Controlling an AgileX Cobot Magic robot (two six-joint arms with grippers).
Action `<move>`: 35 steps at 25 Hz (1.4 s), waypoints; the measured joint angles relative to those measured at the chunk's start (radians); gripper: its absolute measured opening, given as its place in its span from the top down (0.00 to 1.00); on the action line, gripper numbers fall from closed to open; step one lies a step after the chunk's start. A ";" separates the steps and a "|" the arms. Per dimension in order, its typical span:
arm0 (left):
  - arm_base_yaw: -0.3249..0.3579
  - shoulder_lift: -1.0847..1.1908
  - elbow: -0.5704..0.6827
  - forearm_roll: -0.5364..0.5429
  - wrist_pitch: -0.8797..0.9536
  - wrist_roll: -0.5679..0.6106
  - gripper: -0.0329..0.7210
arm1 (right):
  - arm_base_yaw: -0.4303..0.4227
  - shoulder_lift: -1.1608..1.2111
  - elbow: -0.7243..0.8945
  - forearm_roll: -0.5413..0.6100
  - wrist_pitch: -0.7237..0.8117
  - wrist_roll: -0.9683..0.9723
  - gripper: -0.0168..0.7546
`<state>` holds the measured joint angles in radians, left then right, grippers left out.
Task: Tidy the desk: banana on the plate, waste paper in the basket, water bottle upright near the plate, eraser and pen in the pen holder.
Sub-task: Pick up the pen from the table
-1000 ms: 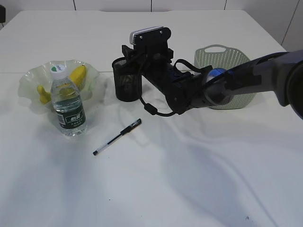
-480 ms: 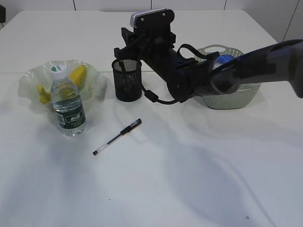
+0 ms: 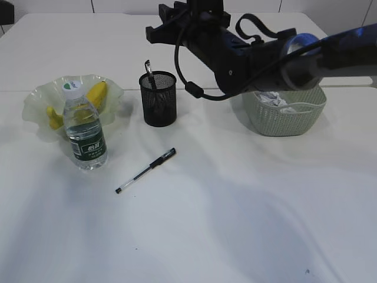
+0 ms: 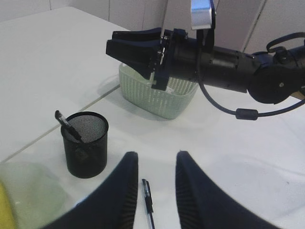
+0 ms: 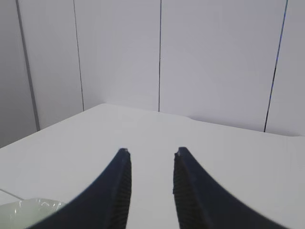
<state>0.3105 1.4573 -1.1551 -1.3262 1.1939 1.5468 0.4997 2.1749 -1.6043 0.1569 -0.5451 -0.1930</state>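
— One pen [image 3: 145, 170] left on table, well apart from pen holder [image 3: 158, 98]; right gripper [image 3: 168, 17] risen off it, another pen now inside.
— Left gripper [image 4: 155, 183] apart, empty, high up at the far left.
— Right wrist: fingers [image 5: 183, 183] parted, nothing held.

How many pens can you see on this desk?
2. One pen lies on the table in front of the holder; another stands inside the holder, its top poking out. The mesh could hide more inside.
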 joint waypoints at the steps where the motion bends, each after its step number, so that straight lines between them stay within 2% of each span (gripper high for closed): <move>1: -0.015 0.000 0.000 -0.002 -0.010 0.000 0.72 | 0.000 -0.016 0.000 0.012 0.015 -0.015 0.70; 8: -0.157 0.000 0.000 -0.007 -0.234 0.029 0.72 | 0.000 -0.117 0.000 0.058 0.091 -0.149 0.86; 14: -0.257 0.002 0.000 -0.035 -0.460 0.066 0.72 | 0.000 -0.173 0.000 0.145 0.239 -0.281 1.00; 19: -0.324 0.002 0.018 -0.093 -0.633 0.099 0.73 | 0.000 -0.175 0.002 0.168 0.315 -0.298 1.00; 23: -0.361 0.002 0.079 -0.198 -0.735 0.159 0.78 | 0.000 -0.181 0.002 0.174 0.325 -0.329 1.00; 29: -0.376 0.006 0.171 -0.416 -0.746 0.328 0.79 | -0.012 -0.233 0.002 0.180 0.420 -0.364 1.00; 35: -0.408 0.008 0.196 -0.454 -0.709 0.399 0.79 | -0.027 -0.259 0.002 0.179 0.488 -0.368 1.00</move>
<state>-0.0979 1.4653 -0.9591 -1.7801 0.4852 1.9461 0.4730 1.9155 -1.6025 0.3360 -0.0567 -0.5605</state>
